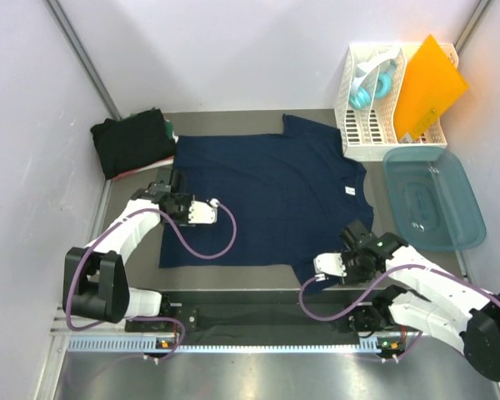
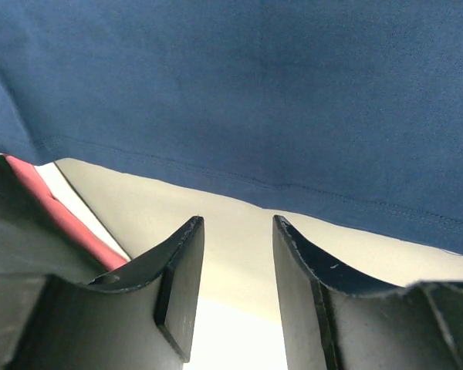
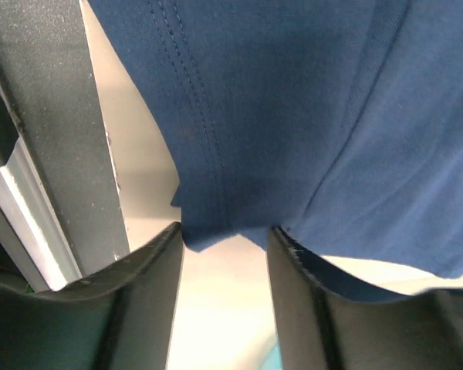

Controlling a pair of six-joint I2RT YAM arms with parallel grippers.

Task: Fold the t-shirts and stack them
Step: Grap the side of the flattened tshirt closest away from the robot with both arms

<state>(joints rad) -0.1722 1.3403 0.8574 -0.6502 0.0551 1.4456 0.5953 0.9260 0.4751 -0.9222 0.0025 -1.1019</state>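
Reading the overhead view as a clock, with twelve away from the arm bases. At the far left, up around ten o'clock, sits the folded pile (image 1: 133,143) of dark shirts. That is where this one should end up.

My left gripper (image 1: 173,185) sits just inboard of the pile, at the nine o'clock edge of the navy t-shirt (image 1: 267,200). In its wrist view the left gripper's (image 2: 238,223) jaws are about half open with nothing in them. Only bare table (image 1: 233,277) shows through the gap, and the stitched hem of the navy t-shirt (image 2: 255,92) runs across just beyond the tips at twelve o'clock. I judge it needs to push forward before any pinch.

The shirt lies flat and spread in the middle. Its long axis runs nine to three, with the hem toward nine and the collar with its white neck label (image 1: 351,191) toward three.

My right gripper (image 1: 352,240) is at the shirt's five o'clock, by the near sleeve. From the wrist, the right gripper (image 3: 224,231) is also roughly half open, and the corner of the sleeve hem (image 3: 216,231) pokes right into the mouth between the tips. I can see a clear gap beneath it, so I would not call it a grip yet.

So the right arm is nearer its cloth and the left is a touch short. The fold probably goes across that long axis.
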